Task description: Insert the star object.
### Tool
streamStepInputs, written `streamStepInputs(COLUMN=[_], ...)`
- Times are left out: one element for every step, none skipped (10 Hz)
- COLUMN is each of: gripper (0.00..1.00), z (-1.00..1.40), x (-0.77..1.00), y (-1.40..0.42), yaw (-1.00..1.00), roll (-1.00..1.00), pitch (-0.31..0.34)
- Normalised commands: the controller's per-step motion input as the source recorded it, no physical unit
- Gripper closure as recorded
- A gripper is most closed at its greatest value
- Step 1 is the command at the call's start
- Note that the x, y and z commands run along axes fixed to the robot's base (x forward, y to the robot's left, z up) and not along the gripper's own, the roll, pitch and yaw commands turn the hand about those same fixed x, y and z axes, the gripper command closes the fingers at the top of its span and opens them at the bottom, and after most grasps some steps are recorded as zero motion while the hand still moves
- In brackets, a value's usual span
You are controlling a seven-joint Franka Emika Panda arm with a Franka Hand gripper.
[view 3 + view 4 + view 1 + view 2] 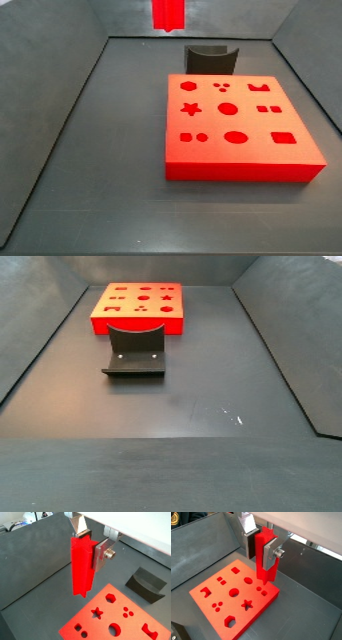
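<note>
My gripper (pixel 91 545) is shut on the star object (pixel 83 567), a long bright red peg that hangs upright between the silver fingers in both wrist views (pixel 266 554). It is held high in the air. In a side view only the peg's lower end (pixel 168 14) shows at the top edge, up and to the left of the fixture. The flat red block (pixel 241 130) with shaped holes lies on the floor below. Its star-shaped hole (pixel 97 612) shows in both wrist views (pixel 247 604) and in a side view (pixel 190 108). The peg's tip is well above the block.
The dark fixture (pixel 209 58) stands on the floor right beside one edge of the block, and shows in the other views too (pixel 135 351) (pixel 147 585). Grey walls (pixel 67 110) enclose the dark floor on all sides.
</note>
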Motion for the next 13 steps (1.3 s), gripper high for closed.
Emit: streamStepInputs(gripper=[1.00, 1.00, 1.00, 1.00, 1.00, 1.00, 1.00, 1.00, 1.00, 1.00, 1.00, 1.00, 1.00], z=[-0.04, -0.04, -0.46, -0.87, -0.74, -0.64, -0.64, -0.57, -0.44, -0.39, -0.39, -0.37, -0.36], x=[0.00, 0.00, 0.23, 0.33, 0.13, 0.04, 0.00, -0.04, -0.11, -0.02, 0.00, -0.09, -0.01], y=[0.00, 0.00, 0.18, 0.22, 0.17, 0.06, 0.05, -0.04, -0.22, 0.00, 0.00, -0.19, 0.00], yaw=[0.00, 0.00, 0.07, 0.52, 0.73, 0.87, 0.91, 0.71, 0.40, 0.68, 0.74, 0.50, 0.00], roll=[0.00, 0.00, 0.03, 0.08, 0.08, 0.12, 0.16, 0.33, 0.41, 0.42, 0.37, 0.11, 0.00], pitch=[0.000, 0.000, 0.026, 0.000, 0.000, 0.000, 0.000, 0.000, 0.000, 0.000, 0.000, -0.070, -0.049])
